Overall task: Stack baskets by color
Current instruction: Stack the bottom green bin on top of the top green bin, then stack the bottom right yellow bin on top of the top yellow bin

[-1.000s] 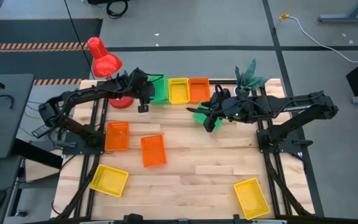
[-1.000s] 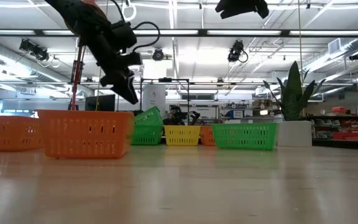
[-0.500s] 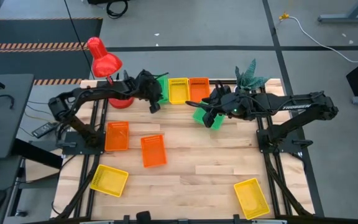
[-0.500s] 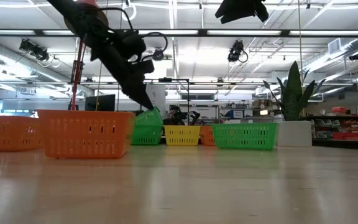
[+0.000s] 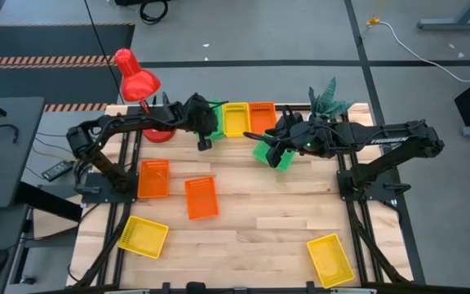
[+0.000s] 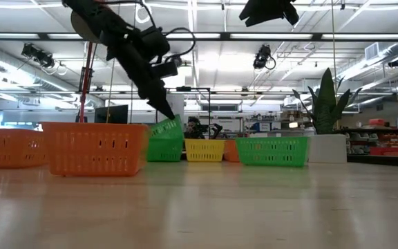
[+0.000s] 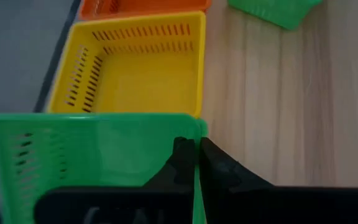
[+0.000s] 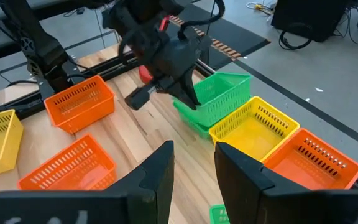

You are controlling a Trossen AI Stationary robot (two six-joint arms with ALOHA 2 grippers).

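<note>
Nearest the front edge, well away from the back-row yellow basket (image 5: 234,119): two front yellow baskets (image 5: 144,237), flat and far apart, untouched. Nearer to it, two loose orange baskets (image 5: 153,178) on the surface (image 5: 251,220), exactly where seen a second ago.

Closer again, toward the right arm's side of it: lone green basket (image 5: 265,154), flat on the surface and unmoved. Right gripper (image 8: 194,149) hanging above, jaws apart with nothing between them.

Touching it on the right arm's side: back-row orange basket (image 5: 261,117).

Just beside it on the left arm's side: tilted green basket (image 6: 166,129), sitting askew in a lower green basket (image 6: 164,150). Here the change: left gripper (image 5: 206,131), a second ago raised over this pair with jaws wide, now shifted sideways onto the upper basket's front wall, near the corner by the yellow one, jaws clamped on that thin green wall.

Probably a fresh grip for levelling or reseating the crooked basket. Green pile two high, third green waiting; yellow and orange not yet begun.
</note>
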